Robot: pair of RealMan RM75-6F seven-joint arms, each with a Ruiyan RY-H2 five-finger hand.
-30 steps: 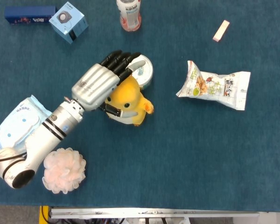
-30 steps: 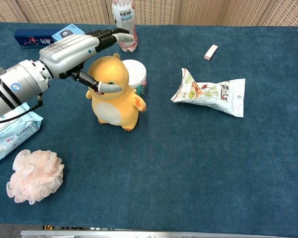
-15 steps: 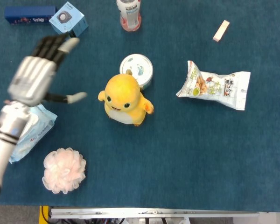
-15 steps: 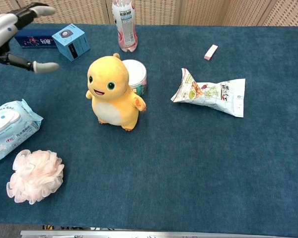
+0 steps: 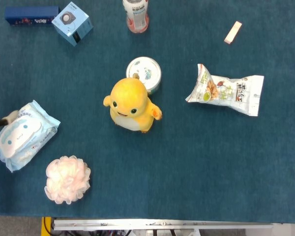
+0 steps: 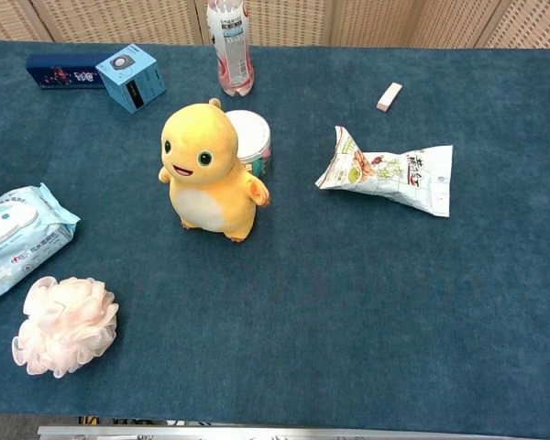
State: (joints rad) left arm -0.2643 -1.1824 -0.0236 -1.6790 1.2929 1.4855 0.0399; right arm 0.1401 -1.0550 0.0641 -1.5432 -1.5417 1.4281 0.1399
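Note:
A yellow plush toy (image 5: 132, 104) (image 6: 208, 172) stands upright mid-table, free of any hand. Right behind it, touching or nearly so, is a white round tin (image 5: 144, 73) (image 6: 247, 139). Of my left hand (image 5: 5, 119) only two pale fingertips show at the left edge of the head view, spread well apart and holding nothing. The lower tip hovers by the corner of a light blue wet-wipes pack (image 5: 23, 135) (image 6: 18, 240). The chest view shows no hand. My right hand is out of both views.
A pink bath puff (image 5: 67, 179) (image 6: 66, 325) lies front left. A snack bag (image 5: 226, 91) (image 6: 390, 171) lies right of the tin. At the back stand a bottle (image 5: 135, 14), a light blue box (image 5: 72, 22), a dark blue box (image 5: 30, 14) and a pink eraser (image 5: 233, 32).
My left hand, which lay over the plush toy's head a second ago, let go and drew back left, almost out of view. The toy stayed upright in place.

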